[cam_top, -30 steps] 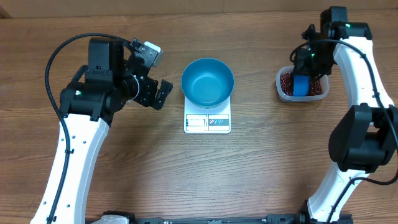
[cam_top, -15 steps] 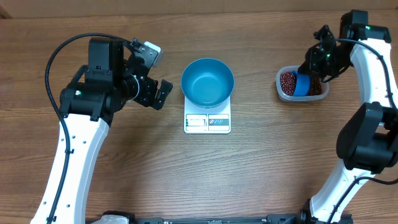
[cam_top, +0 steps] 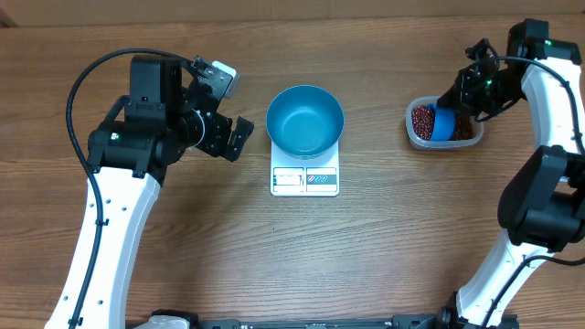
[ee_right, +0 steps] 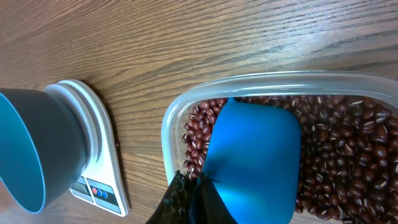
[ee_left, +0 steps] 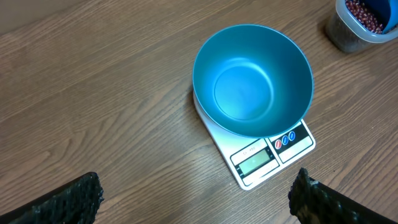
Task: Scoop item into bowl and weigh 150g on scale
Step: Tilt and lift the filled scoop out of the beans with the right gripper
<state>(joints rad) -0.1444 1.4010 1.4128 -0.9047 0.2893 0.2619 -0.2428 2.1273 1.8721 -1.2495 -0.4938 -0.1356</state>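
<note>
Scoop (ee_right: 252, 155) sits among beans (ee_right: 339, 155) in tub (ee_right: 280, 78).

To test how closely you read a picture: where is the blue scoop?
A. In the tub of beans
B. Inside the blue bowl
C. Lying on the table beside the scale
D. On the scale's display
A: the scoop sits in the tub among the beans, gripped by the right gripper, while the bowl on the scale is empty.
</note>
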